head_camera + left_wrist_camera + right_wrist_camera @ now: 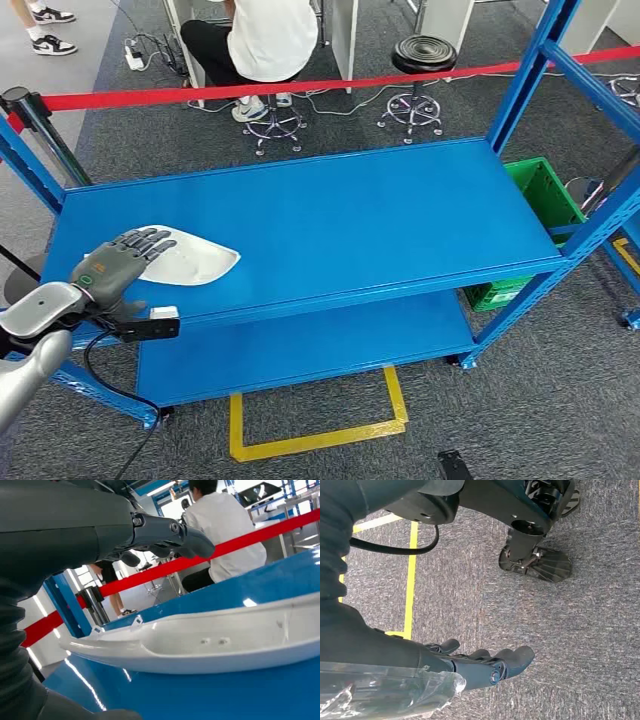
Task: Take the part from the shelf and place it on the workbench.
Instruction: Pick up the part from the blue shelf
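Closest to the head camera, one silver left arm comes in from the lower left, ending in the left hand (117, 268), whose dark fingers (149, 240) lie stretched out and slightly apart over the near end of the part. In the left wrist view the left hand (113, 527) hovers above the part with a gap under its fingers, holding nothing.

One blue shelf (362, 215) is the largest thing in sight. It has two flat levels, an upper deck and a lower one beneath it, carried on blue angled uprights. One white part (192, 258), a long shallow moulded shell tapering to a point, lies flat on the upper deck near its left front corner. In the left wrist view the white part (211, 640) shows a raised rim and two small holes in its hollow.

One red barrier tape (302, 86) runs across behind the shelf. Beyond it one person in a white top (272, 35) sits on a stool, and one black round stool (423, 52) stands beside, unoccupied. One green crate (543, 195) sits on the floor at the right end of the shelf. Yellow floor tape (317, 440) marks a rectangle on the grey carpet in front.

The right hand (486, 667) hangs over the carpet, its fingers loosely extended and apart, with nothing in them.
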Motion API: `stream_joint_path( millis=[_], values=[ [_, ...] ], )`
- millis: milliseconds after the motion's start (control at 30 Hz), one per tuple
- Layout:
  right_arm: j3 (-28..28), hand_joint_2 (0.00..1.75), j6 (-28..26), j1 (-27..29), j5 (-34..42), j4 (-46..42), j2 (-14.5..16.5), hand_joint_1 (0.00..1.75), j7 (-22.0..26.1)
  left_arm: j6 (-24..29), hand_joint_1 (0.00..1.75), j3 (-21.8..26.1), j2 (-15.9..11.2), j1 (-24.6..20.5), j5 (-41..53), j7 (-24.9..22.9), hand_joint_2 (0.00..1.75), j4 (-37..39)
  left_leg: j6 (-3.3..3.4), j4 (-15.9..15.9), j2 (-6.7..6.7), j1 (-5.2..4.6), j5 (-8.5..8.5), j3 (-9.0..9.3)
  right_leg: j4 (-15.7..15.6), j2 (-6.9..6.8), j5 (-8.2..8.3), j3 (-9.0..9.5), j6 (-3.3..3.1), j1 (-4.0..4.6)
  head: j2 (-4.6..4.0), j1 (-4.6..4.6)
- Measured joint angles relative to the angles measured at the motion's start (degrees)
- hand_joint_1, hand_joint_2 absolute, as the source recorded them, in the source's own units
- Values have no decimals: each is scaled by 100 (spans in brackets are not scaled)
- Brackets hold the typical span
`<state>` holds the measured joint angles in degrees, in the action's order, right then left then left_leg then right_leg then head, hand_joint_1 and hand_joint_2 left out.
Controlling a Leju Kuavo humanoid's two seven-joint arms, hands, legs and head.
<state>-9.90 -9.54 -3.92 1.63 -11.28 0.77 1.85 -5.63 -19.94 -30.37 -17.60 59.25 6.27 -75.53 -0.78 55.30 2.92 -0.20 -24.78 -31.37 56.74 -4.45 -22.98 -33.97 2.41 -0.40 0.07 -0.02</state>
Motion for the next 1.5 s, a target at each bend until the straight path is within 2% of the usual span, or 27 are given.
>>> stream_joint_path(
  millis=[233, 400, 667, 967, 1100, 1233, 1500],
  values=[
    [0, 175, 5, -13, -50, 0, 0, 0, -52, 2, 0, -143, 2, -158, 149, -24, 175, 277, -2, 0, 0, 0, 2, 0, 0, 0, 0, 0, 0, 0, 0, 2],
    [1, 175, 5, -42, -152, -2, 9, 0, -138, 198, 0, -268, 120, -371, 553, -334, 175, 697, -3, 0, 0, 0, 3, 0, 0, -1, 1, 1, 0, 0, 0, 0],
    [4, 175, 21, -173, -434, -5, 67, 0, -322, 910, 0, -426, 709, -784, 1173, -531, 175, 1838, -3, 1, -1, -1, 3, 1, 0, -3, 4, 3, -2, -1, 0, 2],
    [6, 175, 97, -293, -674, -34, 134, 0, -433, 1228, 0, -553, 1254, -1216, 1218, 95, 175, 2775, -1, 1, -2, -1, 5, 13, 2, -6, 4, 18, -3, -3, 0, 2],
    [26, 175, 97, -310, -694, -48, 154, 0, -440, 1273, 52, -594, 1391, -1325, 1248, 116, 175, 3020, 2, 0, -6, -1, 9, 24, 4, -12, 4, 31, -4, -6, 0, 2],
    [69, 175, 97, -312, -733, -52, 160, 0, -441, 1361, 175, -669, 1493, -1338, 1309, 122, 175, 3161, -3, 0, -6, -1, 15, 26, 6, -11, 12, 30, -10, -6, 0, 3],
    [159, 175, 115, -301, -797, -52, 166, 0, -461, 1354, 175, -741, 1569, -1291, 1326, 74, 175, 3243, -2, 0, -5, -1, 30, 19, 7, -10, 21, 22, -12, -5, 0, 2]
  ],
)
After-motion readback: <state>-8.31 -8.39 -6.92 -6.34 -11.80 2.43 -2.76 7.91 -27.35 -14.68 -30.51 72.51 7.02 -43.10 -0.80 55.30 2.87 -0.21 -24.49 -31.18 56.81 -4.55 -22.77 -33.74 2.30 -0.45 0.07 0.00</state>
